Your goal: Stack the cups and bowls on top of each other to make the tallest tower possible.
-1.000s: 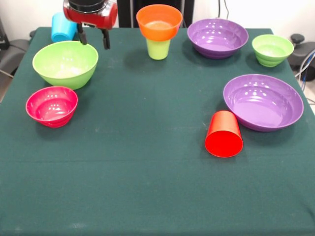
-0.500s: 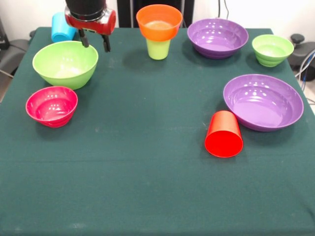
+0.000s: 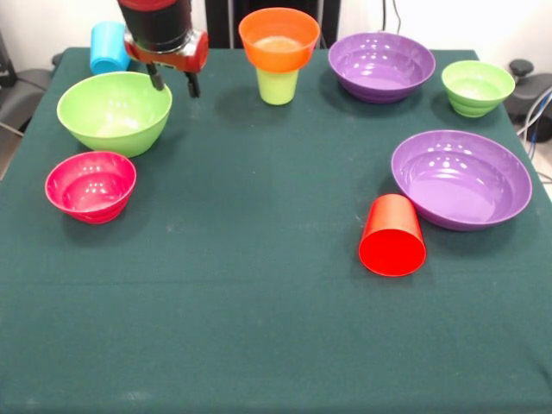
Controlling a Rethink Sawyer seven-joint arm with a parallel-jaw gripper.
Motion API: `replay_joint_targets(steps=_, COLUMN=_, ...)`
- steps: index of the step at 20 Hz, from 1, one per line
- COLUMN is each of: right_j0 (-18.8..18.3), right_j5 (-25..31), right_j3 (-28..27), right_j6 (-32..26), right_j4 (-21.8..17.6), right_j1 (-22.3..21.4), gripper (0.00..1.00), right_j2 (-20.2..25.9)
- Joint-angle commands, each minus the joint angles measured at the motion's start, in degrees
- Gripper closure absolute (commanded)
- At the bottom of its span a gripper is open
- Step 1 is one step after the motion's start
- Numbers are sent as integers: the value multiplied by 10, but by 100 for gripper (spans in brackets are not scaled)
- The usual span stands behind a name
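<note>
End effector (image 3: 175, 85) open, empty, beside large lime green bowl (image 3: 114, 111) rim.

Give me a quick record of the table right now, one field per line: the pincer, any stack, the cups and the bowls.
pincer: open, holding nothing, beside the large lime green plastic bowl
stack: orange plastic bowl sitting on the upright lime green plastic cup
cups: red plastic cup lying on its side; sky blue plastic cup at the far edge
bowls: pink bowl, two purple bowls, small green bowl, all separate
</note>
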Motion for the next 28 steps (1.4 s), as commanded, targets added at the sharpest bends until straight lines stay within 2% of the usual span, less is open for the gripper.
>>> replay_joint_targets(steps=1, right_j0=10, right_j5=-55, right_j3=-57, right_j6=-48, right_j4=-56, right_j1=54, gripper=0, right_j2=-4)
replay_joint_targets(steps=20, right_j0=8, right_j5=-41, right_j3=-103, right_j6=-78, right_j4=-61, right_j1=78, gripper=0, right_j2=2)
replay_joint_targets(steps=24, right_j0=7, right_j5=-53, right_j3=-100, right_j6=-78, right_j4=-66, right_j1=76, gripper=0, right_j2=1)
replay_joint_targets(steps=25, right_j0=7, right_j5=-58, right_j3=-98, right_j6=-78, right_j4=-68, right_j1=75, gripper=100, right_j2=1)
replay_joint_targets(steps=28, right_j0=13, right_j5=-54, right_j3=-103, right_j6=-76, right_j4=-72, right_j1=75, gripper=100, right_j2=-2)
